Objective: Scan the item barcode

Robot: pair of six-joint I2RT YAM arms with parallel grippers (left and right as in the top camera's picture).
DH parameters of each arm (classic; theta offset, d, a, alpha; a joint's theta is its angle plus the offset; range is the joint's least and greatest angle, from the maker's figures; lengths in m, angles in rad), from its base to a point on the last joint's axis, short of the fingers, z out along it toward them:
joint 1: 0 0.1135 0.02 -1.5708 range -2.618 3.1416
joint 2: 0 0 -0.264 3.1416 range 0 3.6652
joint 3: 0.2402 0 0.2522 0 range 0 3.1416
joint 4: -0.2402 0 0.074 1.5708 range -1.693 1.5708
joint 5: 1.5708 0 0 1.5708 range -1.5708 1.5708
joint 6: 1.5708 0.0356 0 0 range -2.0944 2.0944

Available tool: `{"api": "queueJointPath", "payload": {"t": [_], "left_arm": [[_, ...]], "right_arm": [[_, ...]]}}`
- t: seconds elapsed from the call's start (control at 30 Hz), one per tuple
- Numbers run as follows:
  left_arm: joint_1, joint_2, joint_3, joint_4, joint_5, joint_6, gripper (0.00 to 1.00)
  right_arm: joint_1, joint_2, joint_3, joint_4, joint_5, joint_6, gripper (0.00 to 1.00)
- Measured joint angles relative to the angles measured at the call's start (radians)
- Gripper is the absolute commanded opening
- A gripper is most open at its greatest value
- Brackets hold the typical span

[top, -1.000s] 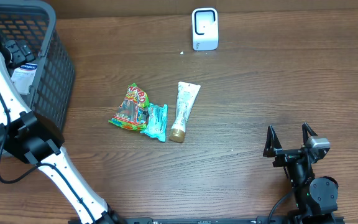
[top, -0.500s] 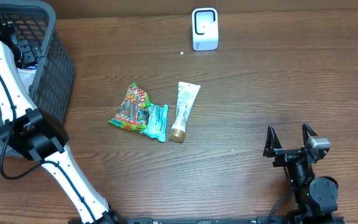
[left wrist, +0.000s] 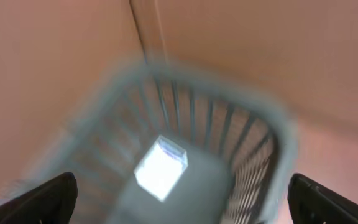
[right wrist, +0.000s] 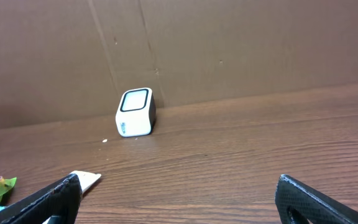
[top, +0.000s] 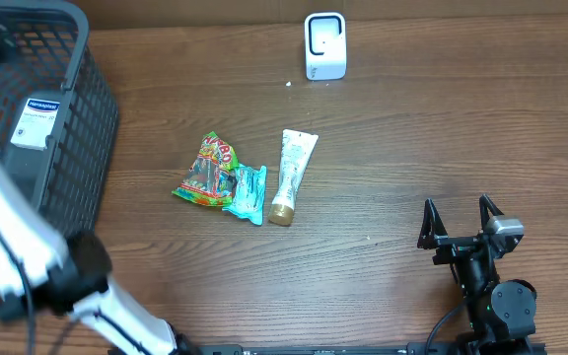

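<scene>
Three small packages lie together mid-table: a candy bag [top: 205, 170], a teal packet [top: 247, 192] touching its right edge, and a cream tube [top: 292, 176] just beside that, cap toward the near edge. A white box [top: 35, 122] with a printed label rests on the floor of the grey basket [top: 89, 128] at the far left, well apart from the white scanner [top: 324, 45] standing upright at the table's [top: 432, 118] far edge.

From overhead, the left arm [top: 23, 256] is a white smear along the left border, and its pincer cannot be picked out there. The left wrist camera looks down into the basket through heavy blur. The left gripper [left wrist: 182, 202] shows only as two dark fingertips cut off at the bottom corners, spread wide with nothing between them. The box is a bright patch whose label is unreadable.

The right gripper [top: 458, 222] sits near the right front of the table, fingers spread and empty. Its wrist camera catches the scanner face-on, only the tip of the tube and a sliver of the candy bag at the left edge. No barcode is legible in any view.
</scene>
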Motion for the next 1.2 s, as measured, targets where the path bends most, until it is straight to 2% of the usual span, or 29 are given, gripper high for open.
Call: {"api": "queueJointPath", "payload": {"t": [0.1,0.23,0.4,0.5,0.6,0.63,0.73,0.77,1.03,1.2], "left_arm": [[0.000,-0.140,0.032,0.042,0.009,0.000,1.00],[0.000,-0.239,0.056,-0.046,0.016,0.004,1.00],[0.000,-0.204,0.043,-0.280,0.020,0.024,0.96],[0.003,-0.157,0.000,-0.363,0.023,0.019,0.93],[0.021,-0.141,-0.071,-0.364,0.023,-0.020,0.75],[0.031,-0.141,-0.098,-0.366,0.022,-0.042,0.64],[0.071,-0.143,-0.199,-0.365,0.010,-0.081,0.22],[0.085,-0.143,-0.237,-0.364,0.006,-0.088,0.05],[0.225,-0.140,-0.552,-0.299,0.033,-0.137,0.04],[0.323,-0.140,-0.677,-0.291,0.063,-0.155,0.04]], "right_arm": [[0.000,0.000,0.000,0.000,0.000,0.000,1.00],[0.000,0.000,0.000,0.000,0.000,0.000,1.00],[0.000,0.000,0.000,0.000,0.000,0.000,1.00],[0.000,0.000,0.000,0.000,0.000,0.000,1.00],[0.000,0.000,0.000,0.000,0.000,0.000,1.00],[0.000,0.000,0.000,0.000,0.000,0.000,1.00],[0.000,0.000,0.000,0.000,0.000,0.000,1.00],[0.000,0.000,0.000,0.000,0.000,0.000,1.00],[0.000,0.000,0.000,0.000,0.000,0.000,1.00],[0.000,0.000,0.000,0.000,0.000,0.000,1.00]]}}
